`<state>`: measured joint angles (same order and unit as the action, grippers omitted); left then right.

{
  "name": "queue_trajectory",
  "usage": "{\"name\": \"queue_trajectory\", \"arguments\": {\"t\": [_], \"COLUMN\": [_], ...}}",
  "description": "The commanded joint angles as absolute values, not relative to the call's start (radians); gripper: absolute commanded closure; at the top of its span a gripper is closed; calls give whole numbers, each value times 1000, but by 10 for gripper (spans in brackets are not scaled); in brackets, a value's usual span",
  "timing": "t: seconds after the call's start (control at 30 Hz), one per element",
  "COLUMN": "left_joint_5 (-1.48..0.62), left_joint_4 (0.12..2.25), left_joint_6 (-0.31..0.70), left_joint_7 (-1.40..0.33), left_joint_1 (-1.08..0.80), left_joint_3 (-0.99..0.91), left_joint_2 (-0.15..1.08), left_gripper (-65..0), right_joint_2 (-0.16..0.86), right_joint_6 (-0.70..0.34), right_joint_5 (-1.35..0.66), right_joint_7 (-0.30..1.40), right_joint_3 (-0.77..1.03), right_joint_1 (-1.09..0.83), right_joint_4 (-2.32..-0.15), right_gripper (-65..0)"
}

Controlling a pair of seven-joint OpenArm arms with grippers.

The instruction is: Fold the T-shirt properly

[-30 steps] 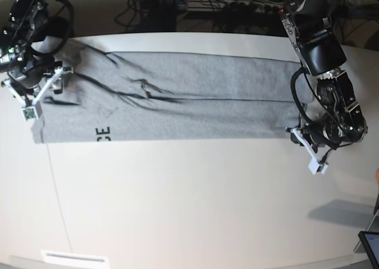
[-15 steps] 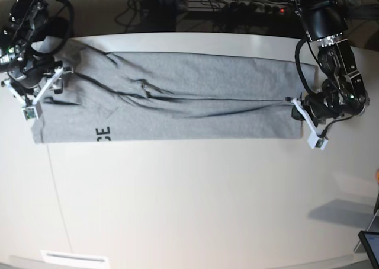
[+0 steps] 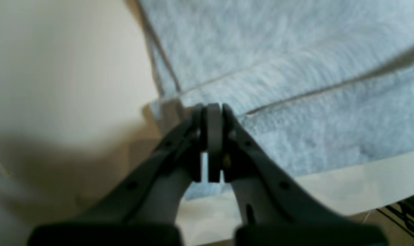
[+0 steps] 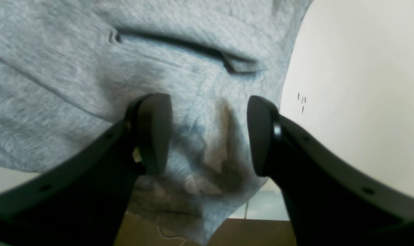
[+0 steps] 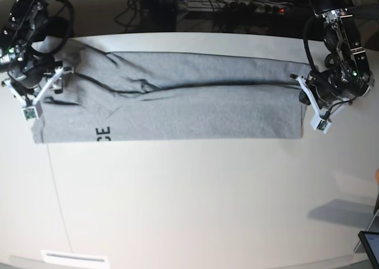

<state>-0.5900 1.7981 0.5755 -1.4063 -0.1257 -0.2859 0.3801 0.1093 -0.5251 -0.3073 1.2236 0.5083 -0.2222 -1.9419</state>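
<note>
The T-shirt [image 5: 177,103] lies stretched lengthwise across the far half of the white bench [image 5: 195,204], folded into a long grey band, with black letters "CE" showing near its front edge at the right arm's end. The left tool [image 3: 212,116] is clenched on the garment's hemmed edge at the opposite end. The right tool [image 4: 207,136] stands released, its fingers [image 4: 152,133] spread over wrinkled cloth beside the fabric's edge, gripping nothing.
</note>
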Motion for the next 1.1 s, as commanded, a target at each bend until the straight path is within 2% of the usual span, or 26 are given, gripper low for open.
{"name": "queue_trajectory", "arguments": {"t": [0.0, 0.2, 0.87, 1.07], "left_joint_5": [-598, -598, -598, -598], "left_joint_4": [1816, 1816, 1816, 1885], "left_joint_6": [576, 576, 576, 576], "left_joint_7": [-1396, -1396, -1396, -1396], "left_joint_1": [-124, -125, -143, -147], "left_joint_3": [-291, -188, -182, -67], "left_joint_2": [412, 450, 478, 506], "left_gripper": [0, 0, 0, 0], "right_joint_2": [119, 99, 93, 93], "right_joint_6": [-524, -524, -524, -522], "right_joint_5": [-312, -312, -312, -312], "right_joint_7": [1207, 1207, 1207, 1207], "right_joint_3": [513, 515, 515, 515], "right_joint_1": [-213, -208, -197, -193], "right_joint_4": [-1957, -1957, -1957, -1957], "right_gripper": [-341, -341, -341, -341]}}
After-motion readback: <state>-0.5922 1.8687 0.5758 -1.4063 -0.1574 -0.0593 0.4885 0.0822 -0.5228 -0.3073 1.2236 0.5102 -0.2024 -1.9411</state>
